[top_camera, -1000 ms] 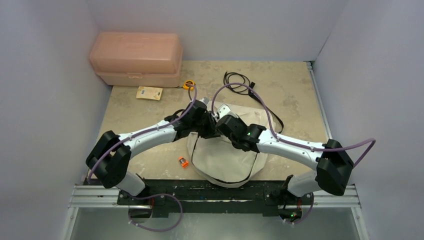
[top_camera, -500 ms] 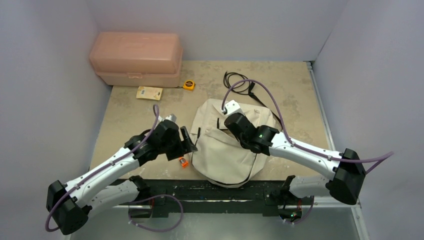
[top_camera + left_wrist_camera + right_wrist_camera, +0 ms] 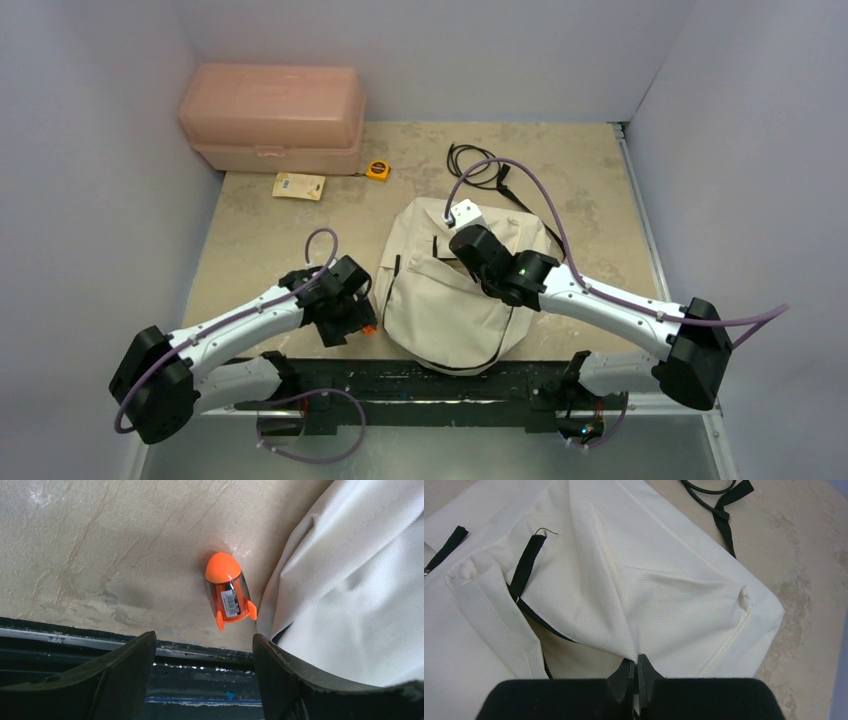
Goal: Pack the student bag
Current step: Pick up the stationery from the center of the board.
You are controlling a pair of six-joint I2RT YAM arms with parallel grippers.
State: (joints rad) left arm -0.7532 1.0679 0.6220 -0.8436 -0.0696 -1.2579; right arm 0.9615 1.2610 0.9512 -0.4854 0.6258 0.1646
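Observation:
The beige student bag (image 3: 445,305) lies at the table's near middle, its black zipper partly open. My right gripper (image 3: 468,262) is shut on a fold of the bag's fabric at the opening and holds it up; the right wrist view shows the pinch (image 3: 636,661) and the cream cloth (image 3: 659,575). A small orange rocket-shaped item (image 3: 227,594) lies on the table just left of the bag (image 3: 350,580). My left gripper (image 3: 204,639) is open and empty, its jaws hovering just short of the item. The item also shows in the top view (image 3: 369,328) beside my left gripper (image 3: 352,318).
A pink plastic box (image 3: 272,115) stands at the back left. A yellow card (image 3: 299,186), a yellow tape measure (image 3: 377,170) and a black cable (image 3: 478,165) lie behind the bag. The black rail (image 3: 200,680) at the table's near edge is nearer than my left gripper.
My left gripper left the bag's opening, swung back toward the near left and now hovers at the orange item. My right gripper has kept its hold on the bag fabric.

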